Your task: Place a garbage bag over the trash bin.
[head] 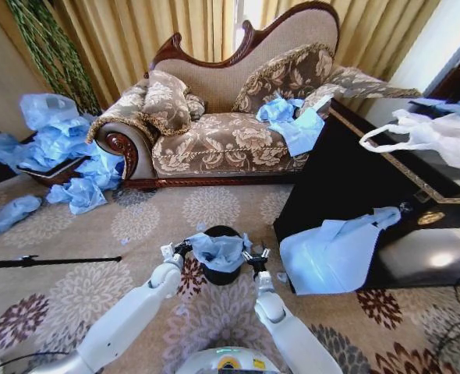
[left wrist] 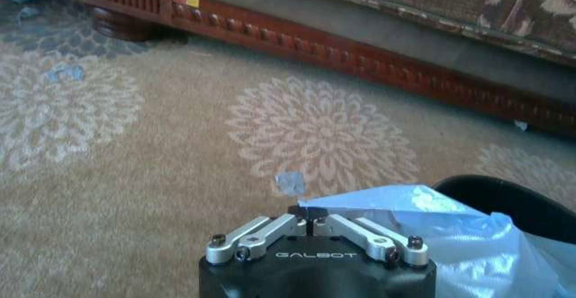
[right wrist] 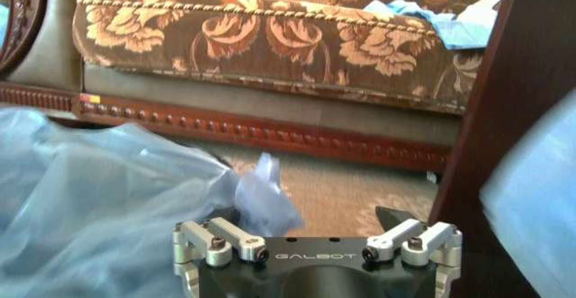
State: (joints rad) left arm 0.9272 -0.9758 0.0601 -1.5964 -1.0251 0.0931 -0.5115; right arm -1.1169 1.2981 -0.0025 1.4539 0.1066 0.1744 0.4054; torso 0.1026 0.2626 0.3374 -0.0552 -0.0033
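Note:
The black trash bin [head: 221,274] stands on the carpet in front of me, with a light-blue garbage bag [head: 217,250] bunched over its mouth. My left gripper [head: 180,250] is at the bin's left side, shut on the bag's edge. In the left wrist view the left gripper [left wrist: 311,212] pinches the garbage bag [left wrist: 450,241] beside the bin's rim [left wrist: 517,200]. My right gripper [head: 256,255] is at the bin's right side. In the right wrist view the right gripper [right wrist: 315,218] is open, and the garbage bag [right wrist: 99,203] lies against one side of it.
A patterned sofa [head: 222,144] stands behind the bin, with blue bags on its seat. A dark low table [head: 347,179] at the right carries a draped blue bag [head: 335,253] and a white handled bag [head: 433,136]. More blue bags [head: 54,148] lie piled at the left. A black rod [head: 51,261] lies on the carpet.

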